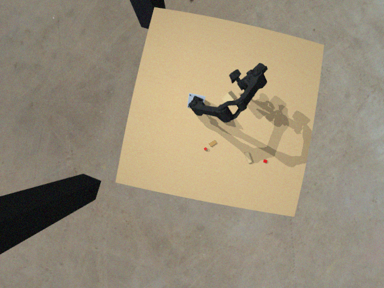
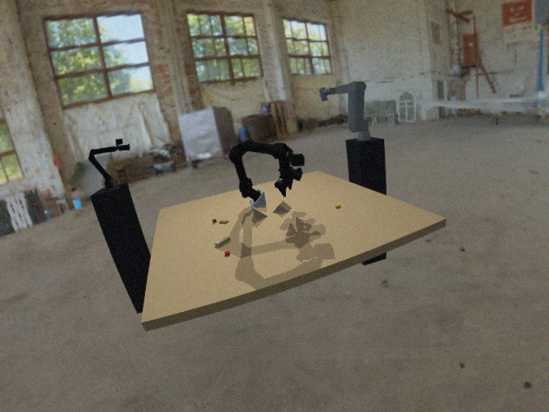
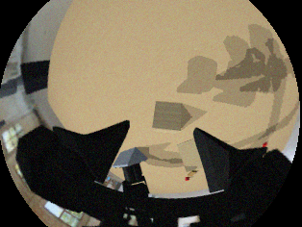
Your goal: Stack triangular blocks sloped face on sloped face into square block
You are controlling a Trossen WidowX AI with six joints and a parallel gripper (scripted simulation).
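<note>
One triangular block [image 1: 228,96] [image 2: 281,208] [image 3: 165,115] lies on the table [image 1: 173,55] [image 2: 376,212] with a shaded, grained face towards the wrist camera. The other triangular block [image 2: 258,215] [image 3: 188,155] lies apart from it, nearer the arm's base. The arm mostly hides this second block in the top view, and a finger partly covers it in the wrist view. The two blocks are not stacked. My gripper [image 2: 283,191] [image 3: 162,127] is open and empty, pointing down above the table near the first block. The fingertips are not clearly visible in the top view.
The arm's base stands on a pale plate [image 1: 202,98]. A small tan block [image 1: 212,143] [image 2: 223,222] lies beside a red cube [image 1: 205,149] [image 2: 214,220]. A pale long block [image 1: 248,157] [image 2: 222,242] lies near another red cube [image 1: 265,161] [image 2: 227,253]. A yellow piece [image 2: 338,206] lies farther off.
</note>
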